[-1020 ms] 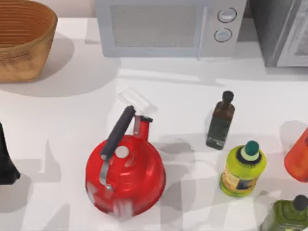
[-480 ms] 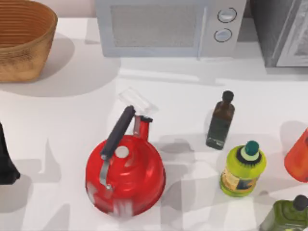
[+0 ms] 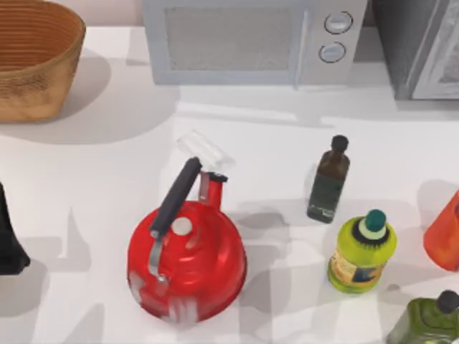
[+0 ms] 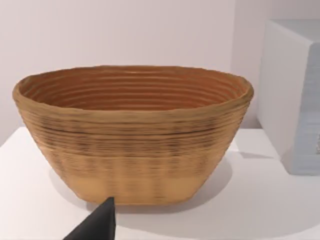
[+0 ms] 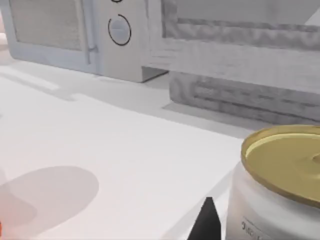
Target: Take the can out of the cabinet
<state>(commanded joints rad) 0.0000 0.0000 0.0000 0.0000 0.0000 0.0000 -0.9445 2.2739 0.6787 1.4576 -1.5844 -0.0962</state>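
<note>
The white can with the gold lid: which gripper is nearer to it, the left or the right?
Right. The right gripper is right beside the white can with the gold lid. The left gripper is over by the woven brown basket, at the table's far left.

The basket [image 3: 32,57] looks woven, a ribbed, matt tan weave coiled in rings. The kettle [image 3: 188,261] has a glossy red body like enamelled metal, with bright highlights, a matt dark handle and a pale metal bracket. The table [image 3: 107,165] is smooth, matt white. The microwave [image 3: 247,39] is plain grey with a finely meshed door panel. The dark bottle [image 3: 328,180] looks like glass; the green bottle [image 3: 361,252] like shiny plastic. The can [image 5: 280,190] has a smooth white side and a brushed golden metal lid.
</note>
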